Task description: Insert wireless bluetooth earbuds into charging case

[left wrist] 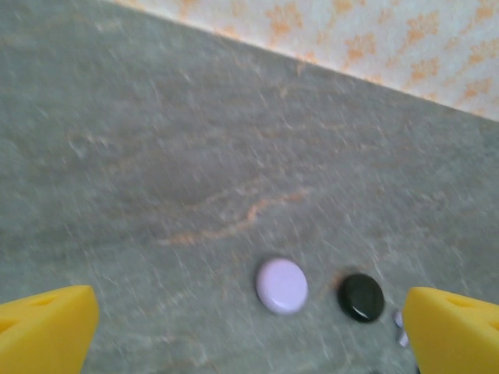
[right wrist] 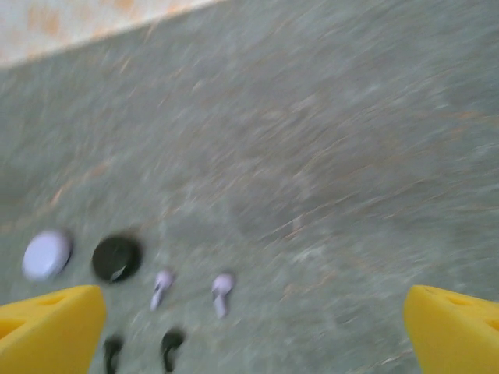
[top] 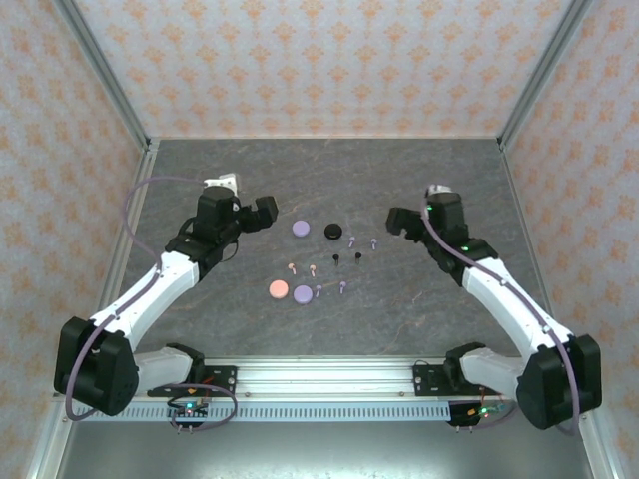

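You have the earbuds [top: 357,256] loose on the grey table [top: 419,299], between the arms: tiny stemmed buds, lying in pairs. One lilac pair [right wrist: 221,290] and the black pair [right wrist: 170,347] sit near the black case [top: 332,232]. The pinkish-white pair [top: 292,266] is just beyond the pink case [top: 279,290]. A second lilac pair [top: 342,287] lies right of the near lilac case [top: 303,293]. The far lilac case [left wrist: 281,285] sits beside the black one. Left gripper [top: 262,212] and right gripper [top: 399,222] are both spread wide, holding nothing, clear of the buds.
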Motion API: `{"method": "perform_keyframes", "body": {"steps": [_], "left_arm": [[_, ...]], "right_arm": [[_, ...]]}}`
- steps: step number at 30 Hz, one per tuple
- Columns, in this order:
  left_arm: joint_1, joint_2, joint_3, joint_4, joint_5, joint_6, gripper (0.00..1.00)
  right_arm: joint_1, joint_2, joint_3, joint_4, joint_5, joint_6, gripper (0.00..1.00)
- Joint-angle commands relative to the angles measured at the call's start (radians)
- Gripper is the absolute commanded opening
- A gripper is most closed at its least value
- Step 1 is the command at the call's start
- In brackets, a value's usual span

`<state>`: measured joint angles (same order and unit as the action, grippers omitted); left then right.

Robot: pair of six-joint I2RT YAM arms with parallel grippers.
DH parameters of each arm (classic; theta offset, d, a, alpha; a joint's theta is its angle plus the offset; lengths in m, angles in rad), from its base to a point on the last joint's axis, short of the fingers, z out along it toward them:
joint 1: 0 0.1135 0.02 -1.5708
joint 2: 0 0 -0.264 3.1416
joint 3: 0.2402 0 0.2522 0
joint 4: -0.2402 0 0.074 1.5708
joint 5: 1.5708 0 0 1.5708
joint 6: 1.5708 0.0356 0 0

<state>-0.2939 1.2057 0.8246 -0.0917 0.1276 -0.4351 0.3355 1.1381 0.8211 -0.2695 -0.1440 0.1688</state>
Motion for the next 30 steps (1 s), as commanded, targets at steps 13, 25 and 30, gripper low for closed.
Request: {"method": "perform_keyframes", "body": {"steps": [13,25,30], "left_arm": [[-0.001,-0.269,-0.06,-0.325,-0.184,-0.08,1.0],[-0.002,-0.432,-0.079,-0.424,-0.333,-0.027,1.0],[-0.001,-0.45,-0.074,-0.44,-0.348,-0.016,1.0]], "right_arm": [[0.195,0.514,0.506,-0.346,-0.347,-1.005,0.99],[0.254,0.887,0.868,-0.482,-0.412,-1.402,1.0],[0.26,1.001,1.006,-0.503,-0.384,-1.463,0.98]]}}
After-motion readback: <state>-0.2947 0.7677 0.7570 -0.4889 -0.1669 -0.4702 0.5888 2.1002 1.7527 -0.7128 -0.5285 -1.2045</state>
